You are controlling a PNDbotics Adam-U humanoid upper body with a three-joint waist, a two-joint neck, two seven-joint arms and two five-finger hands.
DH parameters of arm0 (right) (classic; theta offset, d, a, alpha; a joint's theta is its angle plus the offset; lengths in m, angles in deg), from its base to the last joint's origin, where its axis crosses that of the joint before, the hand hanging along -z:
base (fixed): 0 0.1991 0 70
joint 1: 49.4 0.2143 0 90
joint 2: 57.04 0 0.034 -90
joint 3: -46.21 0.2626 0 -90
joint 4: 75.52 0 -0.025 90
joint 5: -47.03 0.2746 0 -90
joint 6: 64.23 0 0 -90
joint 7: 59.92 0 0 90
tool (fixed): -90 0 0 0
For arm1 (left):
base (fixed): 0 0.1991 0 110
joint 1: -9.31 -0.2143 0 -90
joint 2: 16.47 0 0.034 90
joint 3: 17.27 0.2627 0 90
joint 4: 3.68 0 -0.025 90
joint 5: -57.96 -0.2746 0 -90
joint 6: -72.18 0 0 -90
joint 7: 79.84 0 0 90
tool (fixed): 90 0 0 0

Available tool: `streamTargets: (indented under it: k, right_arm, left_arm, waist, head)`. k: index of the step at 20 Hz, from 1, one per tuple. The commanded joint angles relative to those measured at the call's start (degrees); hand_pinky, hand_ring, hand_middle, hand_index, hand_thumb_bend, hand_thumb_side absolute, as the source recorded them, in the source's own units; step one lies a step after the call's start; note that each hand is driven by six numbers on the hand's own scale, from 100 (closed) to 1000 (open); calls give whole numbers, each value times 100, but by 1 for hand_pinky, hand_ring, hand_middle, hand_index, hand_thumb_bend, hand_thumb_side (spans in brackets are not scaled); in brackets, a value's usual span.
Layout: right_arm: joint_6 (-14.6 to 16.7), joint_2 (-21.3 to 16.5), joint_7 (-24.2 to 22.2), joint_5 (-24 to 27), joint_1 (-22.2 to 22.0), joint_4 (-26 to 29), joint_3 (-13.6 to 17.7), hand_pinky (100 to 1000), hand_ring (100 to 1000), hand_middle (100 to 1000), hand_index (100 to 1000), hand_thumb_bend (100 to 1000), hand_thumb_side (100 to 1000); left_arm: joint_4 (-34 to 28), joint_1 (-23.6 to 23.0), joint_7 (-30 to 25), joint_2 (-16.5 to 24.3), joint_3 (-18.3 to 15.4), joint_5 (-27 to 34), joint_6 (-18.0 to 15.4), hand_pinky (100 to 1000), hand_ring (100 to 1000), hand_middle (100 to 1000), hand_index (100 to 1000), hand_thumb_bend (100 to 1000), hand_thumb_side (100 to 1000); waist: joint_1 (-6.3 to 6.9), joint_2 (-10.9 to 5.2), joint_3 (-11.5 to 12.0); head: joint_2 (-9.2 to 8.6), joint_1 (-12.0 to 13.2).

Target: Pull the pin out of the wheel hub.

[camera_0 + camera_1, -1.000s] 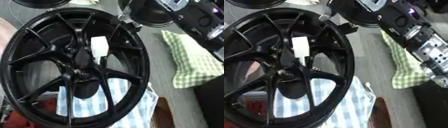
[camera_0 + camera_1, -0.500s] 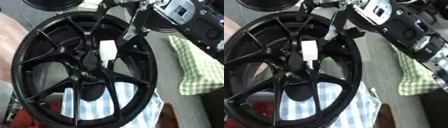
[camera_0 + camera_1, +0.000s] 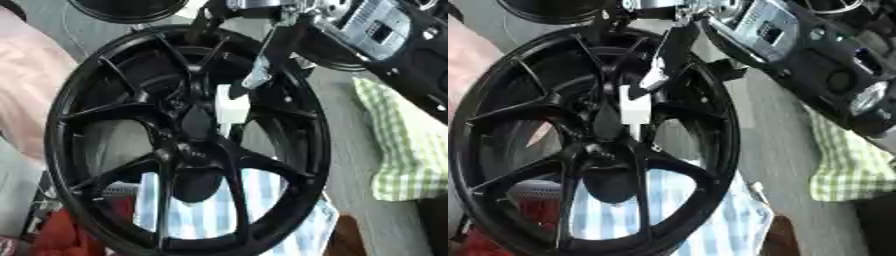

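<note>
- Pin (image 3: pixel 232 103): a white, blocky piece seated near the centre of the wheel hub, just above and to the right of the dark centre cap, standing roughly upright between two spokes.
- Wheel hub (image 3: pixel 188 145): a glossy black multi-spoke rim that fills most of both views and lies tilted, its spokes fanning from the centre to the outer ring.
- Right hand (image 3: pixel 271 55): comes in from the upper right on a black and silver arm; dark, fairly straight fingers (image 3: pixel 667 60) reach down over the upper rim, and a dark fingertip overlaps the top of the pin. Whether the tip touches the pin cannot be told; nothing is seen pinched, and the fingers look spread rather than curled.
- Blue-and-white checked cloth (image 3: pixel 206 210): visible through the lower spoke gaps and beyond the lower right of the rim.
- Red object (image 3: pixel 66 235): at the lower left, partly under the rim.
- Green-and-white checked cloth (image 3: pixel 407 150): lies on the grey table (image 3: pixel 346 125) to the right, apart from the rim.
- Pale pink surface (image 3: pixel 26 85): along the left edge, beside the rim.
</note>
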Motion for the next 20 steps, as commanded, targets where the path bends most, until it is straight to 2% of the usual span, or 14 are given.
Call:
streamTargets:
  k: [1,8,17,20]
  right_arm:
    - [-178,-78,132,92,120,176,79,874,899,759,832,596,235]
    - [-335,-137,201,110,118,270,14,868,890,750,828,586,237]
    - [-1109,-53,327,367,205,366,-254,873,880,727,836,651,243]
    - [-1322,-29,331,385,226,415,-317,875,879,708,846,672,220]
  left_arm:
    - [-108,-2,9,182,-46,3,4,755,698,748,816,135,825]
    - [-108,-34,18,194,-52,-12,-3,755,699,747,816,134,824]
    - [-108,-148,49,201,-74,-26,17,754,699,747,815,134,821]
    - [-108,-186,60,210,-83,-34,17,754,699,747,815,135,822]
  waist:
    - [45,-142,-10]
    - [45,-162,-46]
    - [67,-285,-193]
    - [69,-316,-254]
  head:
    - [-45,50]
    - [-50,87]
    - [162,126]
    - [227,111]
